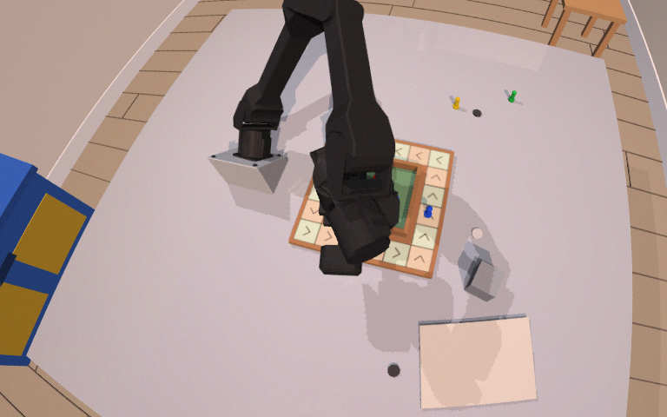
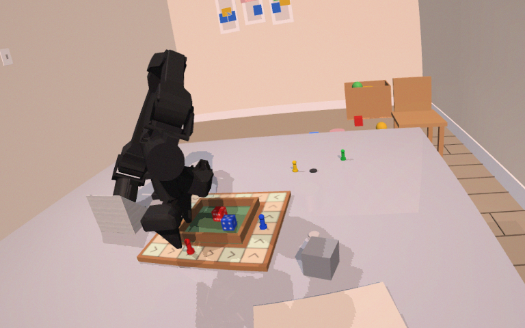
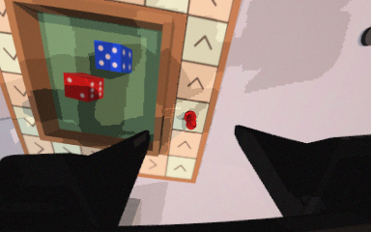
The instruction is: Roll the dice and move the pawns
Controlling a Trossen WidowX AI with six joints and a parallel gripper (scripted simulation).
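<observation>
The red die and blue die rest in the green-floored tray. In the wrist view the blue die's broad upper face shows five pips; the red die's upper face is hard to read. The red pawn stands on the third square of the board's near row, counted from the left corner in the exterior view. My gripper is open, its fingers wide apart on either side of the red pawn. The blue pawn stands on the right column's third square from the near corner.
A grey block and a pale disc lie right of the board. A cream panel and dark disc are nearer. Yellow pawn, green pawn and a small dark disc are far off.
</observation>
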